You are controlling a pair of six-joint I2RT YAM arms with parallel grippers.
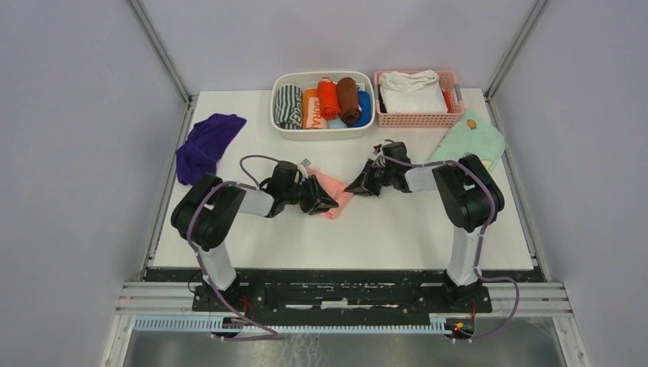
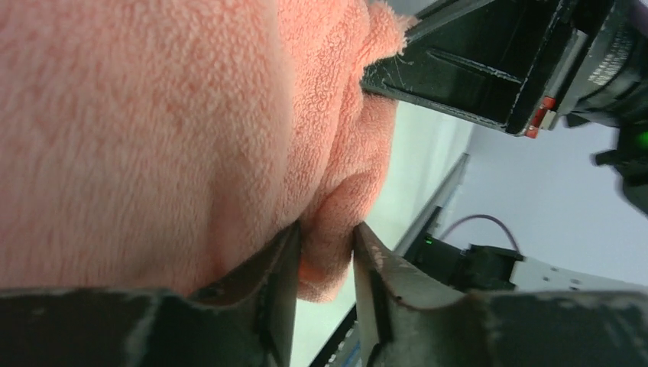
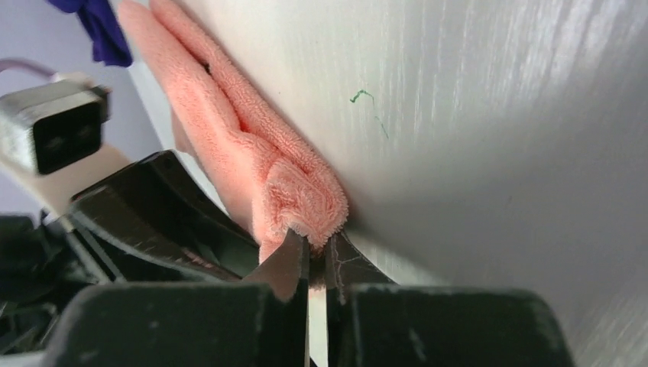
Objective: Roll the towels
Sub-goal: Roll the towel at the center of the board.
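Clearly, the work is at an early stage. The white counter (image 1: 428,237) carries everything. Along its far edge stand a white tub (image 1: 321,135), holding several cloths that are already rolled, and next to it a pink basket (image 1: 416,119) with a white folded cloth inside. A mint-green cloth (image 1: 477,141) lies at the right edge, near the far right corner.

Of the two towels, the purple towel (image 1: 205,145) lies crumpled in a heap near the far left corner, well apart from both arms; nothing is done with it yet. The salmon-pink towel (image 1: 336,197) is in the middle of the counter, between the two arms. It looks folded into a long narrow strip, not yet a roll.

The left claw (image 2: 327,256) has a thick fold of this towel between its fingers; the cloth fills the narrow gap, though I cannot tell how firm the pinch is. The right claw (image 3: 317,248) is almost pressed together and pinches the rounded end of the strip, low against the counter.

In my judgement both rolls remain to be made, and only the pink one is started.
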